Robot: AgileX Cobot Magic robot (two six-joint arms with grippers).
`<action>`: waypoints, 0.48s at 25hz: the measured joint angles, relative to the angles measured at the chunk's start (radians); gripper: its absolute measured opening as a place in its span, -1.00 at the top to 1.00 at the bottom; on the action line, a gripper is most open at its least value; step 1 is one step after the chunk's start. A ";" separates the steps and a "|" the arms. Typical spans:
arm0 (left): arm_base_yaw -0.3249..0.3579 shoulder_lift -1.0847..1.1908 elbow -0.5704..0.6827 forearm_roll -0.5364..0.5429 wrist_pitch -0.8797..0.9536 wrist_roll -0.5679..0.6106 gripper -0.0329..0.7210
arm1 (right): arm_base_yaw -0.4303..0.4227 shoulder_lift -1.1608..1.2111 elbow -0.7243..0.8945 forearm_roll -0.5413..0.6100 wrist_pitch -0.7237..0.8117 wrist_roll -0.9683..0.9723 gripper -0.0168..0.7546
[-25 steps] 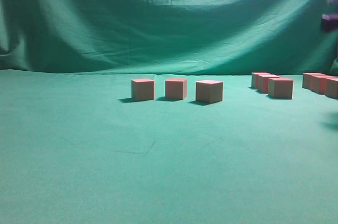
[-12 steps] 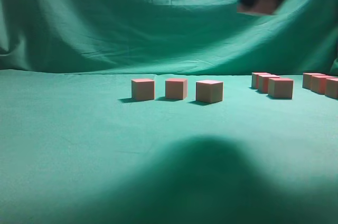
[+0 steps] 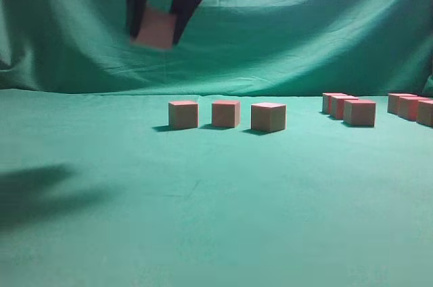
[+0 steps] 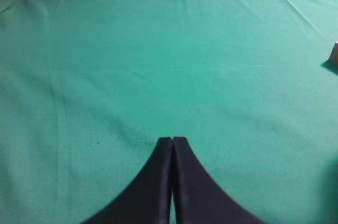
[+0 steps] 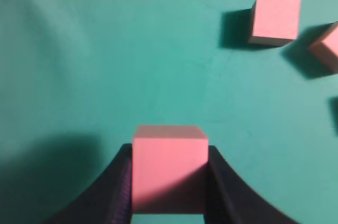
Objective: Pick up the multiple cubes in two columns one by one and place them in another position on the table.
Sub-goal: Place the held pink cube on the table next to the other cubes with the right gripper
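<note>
My right gripper [image 3: 155, 30] is shut on a pinkish-red cube [image 3: 155, 28] and holds it high above the green table [image 3: 203, 219], left of a row of three cubes [image 3: 225, 114]. The held cube fills the jaws in the right wrist view [image 5: 169, 168], where two placed cubes lie below it at the upper right [image 5: 275, 19]. Two columns of cubes stand at the far right [image 3: 349, 108] [image 3: 411, 107]. My left gripper [image 4: 172, 140] is shut and empty over bare cloth.
The green backdrop [image 3: 270, 30] hangs behind the table. The arm's shadow [image 3: 34, 192] lies on the cloth at the left. A cube's edge [image 4: 335, 52] shows at the right border of the left wrist view.
My right gripper has swept leftward across the top of the exterior view with the cube in it, from the far right to left of the row of three. The shadow moved left too.
</note>
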 joint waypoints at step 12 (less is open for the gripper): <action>0.000 0.000 0.000 0.000 0.000 0.000 0.91 | 0.000 0.342 -0.377 -0.100 0.227 0.243 0.29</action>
